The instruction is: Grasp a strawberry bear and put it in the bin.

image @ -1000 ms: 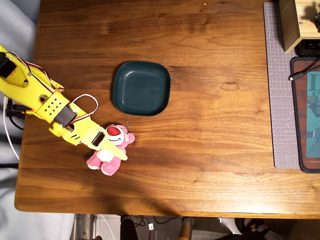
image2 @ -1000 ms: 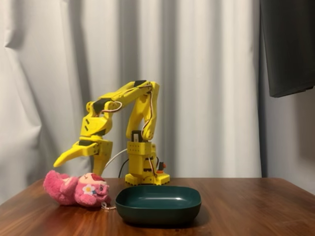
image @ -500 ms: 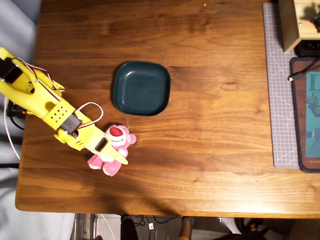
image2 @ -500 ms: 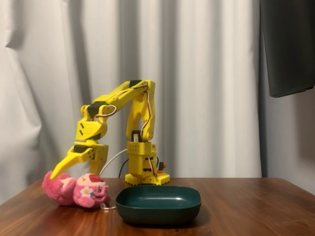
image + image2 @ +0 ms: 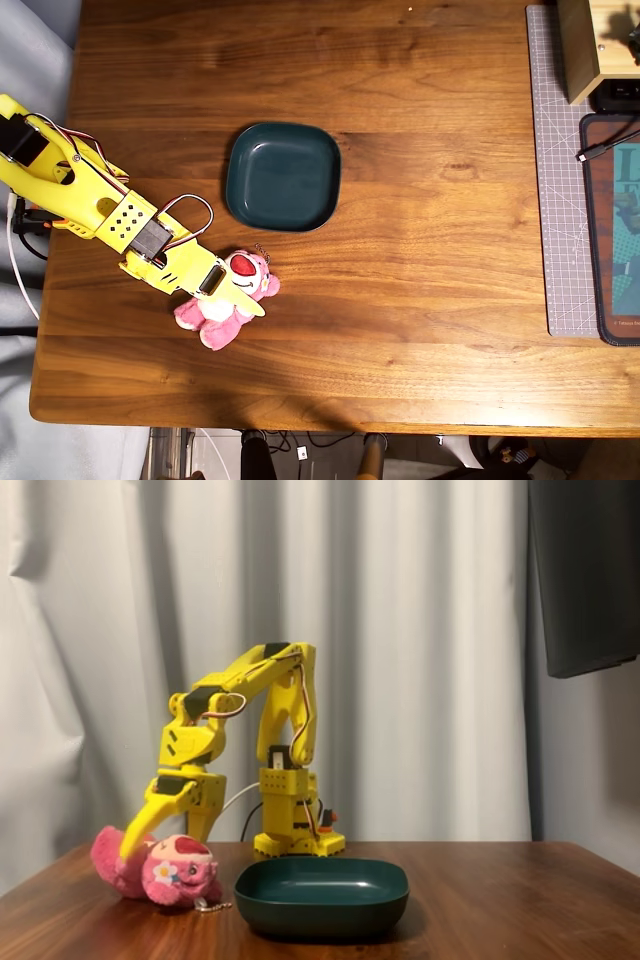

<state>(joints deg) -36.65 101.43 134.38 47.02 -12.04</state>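
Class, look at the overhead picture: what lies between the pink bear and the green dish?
Only bare wood of the table; the bear and the dish lie apart in the overhead view.

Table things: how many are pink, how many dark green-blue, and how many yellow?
Pink: 1, the strawberry bear
Dark teal: 1, the bin
Yellow: 1, the robot arm, with its claw down around the bear
Total: 3

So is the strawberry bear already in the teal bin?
No: in the overhead view the strawberry bear lies on the wooden table just below the bin, which is empty, with the gripper over it.
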